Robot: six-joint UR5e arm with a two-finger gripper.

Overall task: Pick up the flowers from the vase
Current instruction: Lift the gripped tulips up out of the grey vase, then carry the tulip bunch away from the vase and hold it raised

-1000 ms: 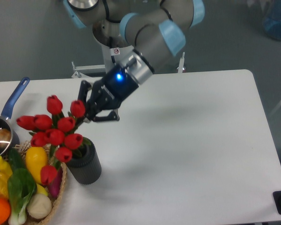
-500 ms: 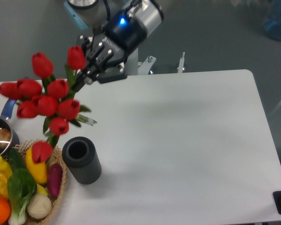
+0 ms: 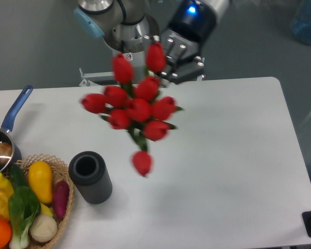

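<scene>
The flowers (image 3: 137, 109), a bunch of red tulip buds on green stems, hang in the air above the middle of the table, slightly blurred. My gripper (image 3: 168, 65) is shut on them at the upper right of the bunch, its fingers partly hidden behind the buds. The vase (image 3: 90, 177), a short dark grey ribbed cylinder, stands upright and empty at the lower left, well apart from the bunch.
A woven basket (image 3: 65, 212) holding yellow, purple, green and orange vegetables sits at the bottom left, touching the vase. A blue-handled metal pot (image 3: 5, 140) is at the left edge. The white table (image 3: 228, 166) spreads to the right.
My gripper has carried the flowers up and to the right, from above the basket to over the table's middle. The vase has stayed in place.
</scene>
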